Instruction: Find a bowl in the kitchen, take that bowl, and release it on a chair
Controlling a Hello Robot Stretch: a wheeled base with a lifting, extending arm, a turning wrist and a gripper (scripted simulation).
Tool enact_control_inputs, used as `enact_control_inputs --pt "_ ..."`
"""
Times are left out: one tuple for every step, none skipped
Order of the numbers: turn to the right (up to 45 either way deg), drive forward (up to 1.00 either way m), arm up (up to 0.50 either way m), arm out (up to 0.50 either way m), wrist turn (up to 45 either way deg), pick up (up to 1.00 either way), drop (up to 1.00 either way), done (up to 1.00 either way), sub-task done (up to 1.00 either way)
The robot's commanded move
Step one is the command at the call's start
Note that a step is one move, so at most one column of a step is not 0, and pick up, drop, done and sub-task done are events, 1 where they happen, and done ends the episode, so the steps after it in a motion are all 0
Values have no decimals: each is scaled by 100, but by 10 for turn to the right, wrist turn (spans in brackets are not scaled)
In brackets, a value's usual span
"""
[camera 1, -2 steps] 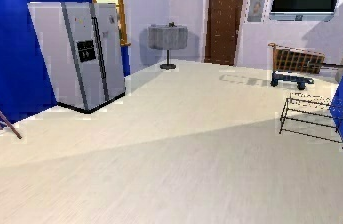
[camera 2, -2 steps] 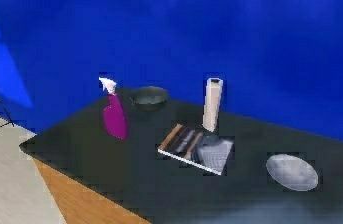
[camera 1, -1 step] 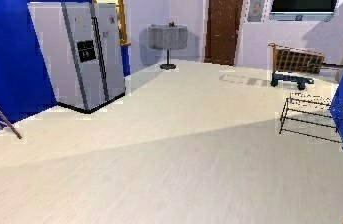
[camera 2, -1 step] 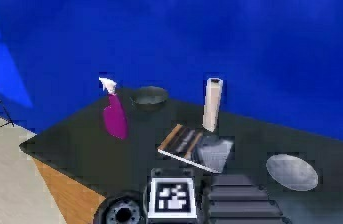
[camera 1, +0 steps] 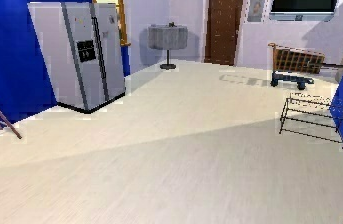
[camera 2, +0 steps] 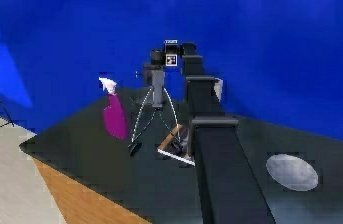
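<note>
Counting on the dark tabletop (camera 2: 79, 142), you have one magenta bottle (camera 2: 112, 115), one flat framed picture or book, and one pale grey, shallow round dish (camera 2: 292, 171), possibly the bowl, lying just right of the arm (camera 2: 217, 165). Your one arm stretches out over the tabletop, its gripper (camera 2: 151, 125) near the bottle and the framed picture or book; you cannot tell whether it holds anything.

A home kitchen: a grey fridge (camera 1: 79, 52) at ten o'clock, a wooden door (camera 1: 223, 30) at twelve, pale floor (camera 1: 179, 150).
</note>
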Motion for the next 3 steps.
enact_control_inputs --pt "0 0 0 0 450 0 0 0 0" --pt "0 0 0 0 450 0 0 0 0" --pt "0 0 0 0 450 0 0 0 0"
